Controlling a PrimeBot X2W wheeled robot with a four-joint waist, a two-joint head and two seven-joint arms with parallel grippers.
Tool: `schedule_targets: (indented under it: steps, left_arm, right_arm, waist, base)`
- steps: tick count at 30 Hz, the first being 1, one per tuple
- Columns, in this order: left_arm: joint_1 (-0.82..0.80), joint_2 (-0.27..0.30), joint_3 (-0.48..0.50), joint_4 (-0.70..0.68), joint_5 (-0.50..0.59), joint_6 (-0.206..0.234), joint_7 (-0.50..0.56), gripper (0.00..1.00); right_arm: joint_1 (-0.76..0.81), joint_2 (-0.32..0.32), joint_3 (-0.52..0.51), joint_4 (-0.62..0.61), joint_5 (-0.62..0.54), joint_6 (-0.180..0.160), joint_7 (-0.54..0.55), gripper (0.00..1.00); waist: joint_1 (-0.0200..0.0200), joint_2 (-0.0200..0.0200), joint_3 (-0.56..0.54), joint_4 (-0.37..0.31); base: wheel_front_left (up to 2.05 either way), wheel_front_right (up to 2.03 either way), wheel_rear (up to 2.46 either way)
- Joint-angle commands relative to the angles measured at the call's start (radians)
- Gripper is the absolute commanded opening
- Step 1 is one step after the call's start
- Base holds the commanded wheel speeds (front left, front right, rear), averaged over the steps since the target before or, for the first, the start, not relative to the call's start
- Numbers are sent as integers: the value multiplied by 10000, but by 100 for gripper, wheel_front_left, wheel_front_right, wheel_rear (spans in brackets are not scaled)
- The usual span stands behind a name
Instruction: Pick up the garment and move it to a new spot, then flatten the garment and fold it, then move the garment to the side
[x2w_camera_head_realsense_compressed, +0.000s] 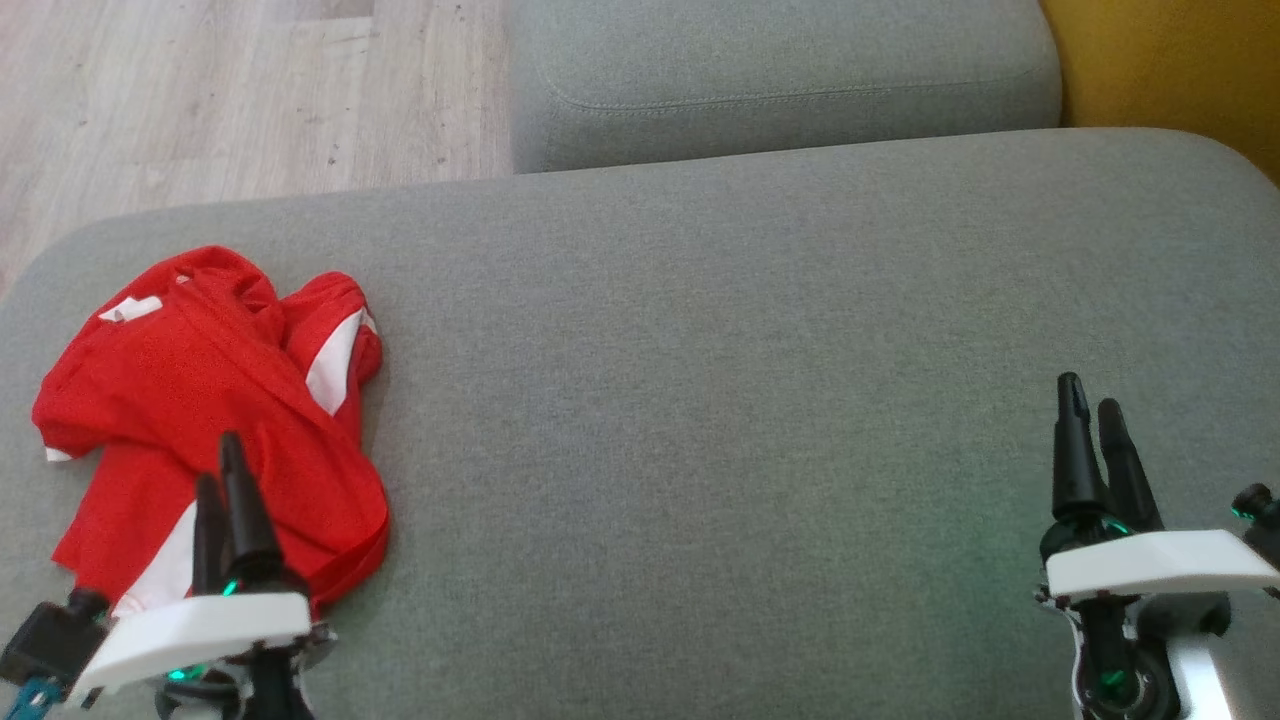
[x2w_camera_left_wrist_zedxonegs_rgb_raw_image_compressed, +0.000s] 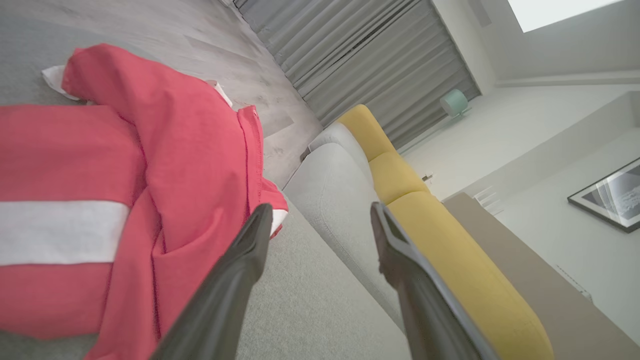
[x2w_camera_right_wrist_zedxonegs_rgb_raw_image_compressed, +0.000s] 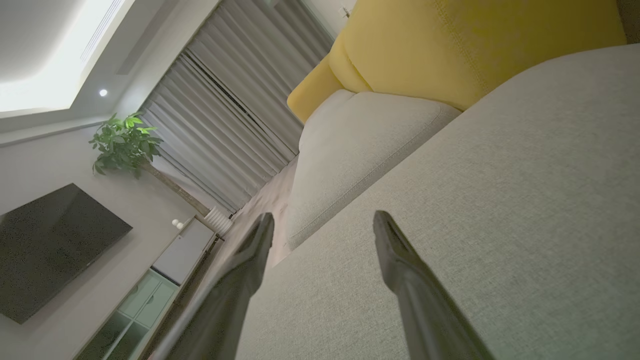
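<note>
We had not yet picked up the crumpled red-and-white cloth garment (x2w_camera_head_realsense_compressed: 200, 370), lying on the soft grey sofa cushion (x2w_camera_head_realsense_compressed: 700, 350) just under our left gripper (x2w_camera_head_realsense_compressed: 218, 465) and far from our right gripper (x2w_camera_head_realsense_compressed: 1089, 393), both spread apart and empty, so next we likely needed to dip and pinch it.

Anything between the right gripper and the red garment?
Nothing. In the head view, only bare grey cushion stretches from the right gripper to the red garment.
</note>
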Motion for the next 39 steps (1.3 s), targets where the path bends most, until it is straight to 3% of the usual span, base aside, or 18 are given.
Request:
schedule_targets:
  steps: [1,24,39]
  left_arm:
    - [-279,93,-12,-498,473,108,-130,100]
    - [-89,193,-1295,-804,4672,310,-775,100]
    - [-59,520,-2149,-734,6655,729,-1215,100]
  right_arm:
    - [-461,-69,209,-497,-511,-4,-173,100]
    - [-339,-83,892,-794,-4004,-5,-820,100]
    - [-286,-92,1110,-954,-6373,-6,-1262,100]
  waist:
    - [0,0,4,-8]
    - [0,0,56,-24]
    - [0,0,33,-104]
  base:
    - [0,0,0]
    - [0,0,0]
    - [0,0,0]
